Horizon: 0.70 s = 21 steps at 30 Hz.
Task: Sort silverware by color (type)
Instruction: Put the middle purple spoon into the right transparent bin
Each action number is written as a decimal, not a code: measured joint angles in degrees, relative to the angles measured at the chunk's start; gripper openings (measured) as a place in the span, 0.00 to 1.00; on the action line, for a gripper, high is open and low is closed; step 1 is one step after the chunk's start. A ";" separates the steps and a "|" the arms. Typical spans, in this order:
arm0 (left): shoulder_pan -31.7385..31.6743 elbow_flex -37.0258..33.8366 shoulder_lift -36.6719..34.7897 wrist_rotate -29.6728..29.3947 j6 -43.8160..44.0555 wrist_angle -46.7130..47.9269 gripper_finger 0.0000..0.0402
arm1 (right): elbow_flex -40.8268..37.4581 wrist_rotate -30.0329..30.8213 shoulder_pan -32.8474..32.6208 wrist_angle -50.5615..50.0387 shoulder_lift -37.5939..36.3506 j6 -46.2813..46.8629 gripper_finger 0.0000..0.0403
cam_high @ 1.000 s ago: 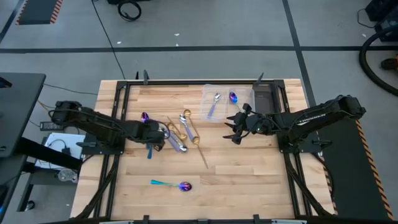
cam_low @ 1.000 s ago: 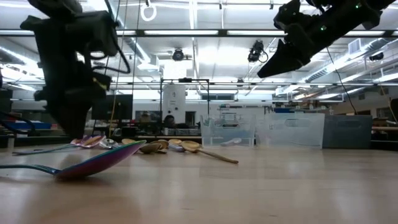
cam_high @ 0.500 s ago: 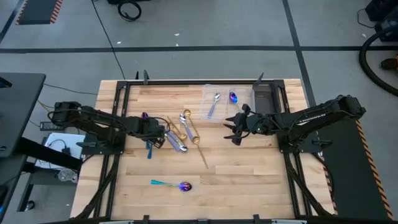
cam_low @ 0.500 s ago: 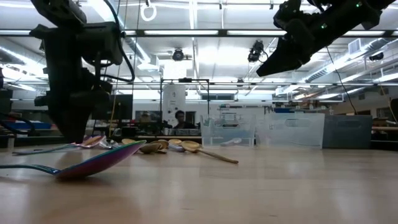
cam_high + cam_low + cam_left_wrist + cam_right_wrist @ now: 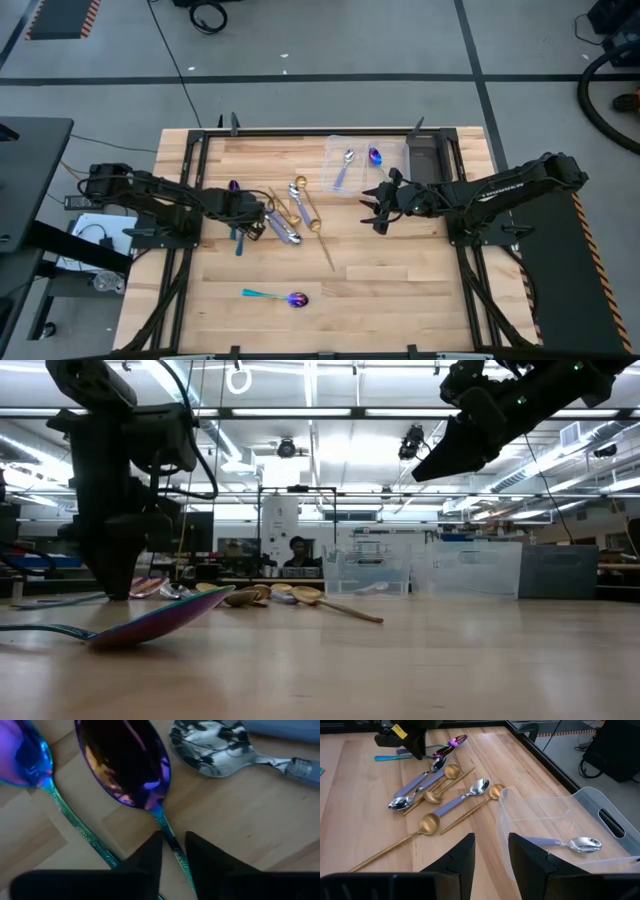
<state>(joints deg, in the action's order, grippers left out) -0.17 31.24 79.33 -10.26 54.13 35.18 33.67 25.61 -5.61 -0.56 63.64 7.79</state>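
Lying scattered, silverware [image 5: 283, 215] covers wooden table [image 5: 400, 270].

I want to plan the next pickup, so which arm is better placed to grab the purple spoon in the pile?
Left. Its pincer already straddles the purple spoon's teal handle; the right pincer hangs above the table near the clear tray.

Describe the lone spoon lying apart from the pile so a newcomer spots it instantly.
On the wooden table, most of the silverware sits in a pile left of centre. Away from that pile, toward the table edge nearest the low camera, one spoon lies alone. It has an iridescent purple bowl and a teal handle, and touches nothing.
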 joint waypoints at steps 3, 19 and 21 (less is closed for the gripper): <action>0.80 -0.02 0.02 -0.27 -0.53 -0.28 0.09 | 0.00 -0.06 -0.04 -0.04 0.00 0.00 0.32; 3.33 5.21 0.35 -2.59 -1.36 2.83 0.04 | 0.00 -0.20 -0.56 -0.37 0.00 0.84 0.32; 3.63 6.47 0.33 -4.82 -2.43 3.39 0.04 | 0.00 -0.20 -0.59 -0.37 0.00 0.89 0.32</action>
<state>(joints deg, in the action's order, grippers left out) 3.46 37.71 79.66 -15.08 51.71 38.57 33.67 25.41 -6.20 -0.93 63.64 8.67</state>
